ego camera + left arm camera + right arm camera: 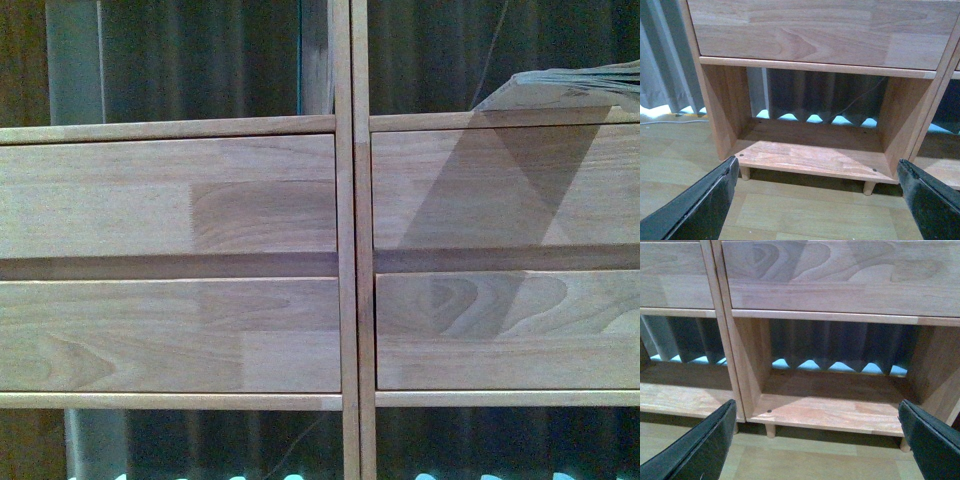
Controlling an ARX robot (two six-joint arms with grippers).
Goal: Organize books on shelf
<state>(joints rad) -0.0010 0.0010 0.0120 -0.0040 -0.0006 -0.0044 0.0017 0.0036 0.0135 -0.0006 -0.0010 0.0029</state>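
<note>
Book [578,88] in upper right compartment of shelf [345,250], above the drawers [500,335], left claw [817,162] and right claw [818,402] both spread wide, empty, low before bottom compartments [810,156], well apart from it

the book [575,88] is cut by the front view's right edge: only a pale corner with page edges shows, cover colour unclear. left gripper [817,162] and right gripper [818,403] show only two dark, spread finger ends each, the rest cropped. beyond the jaws, the drawer fronts [815,30] of the shelf [720,100] run off frame.
</note>
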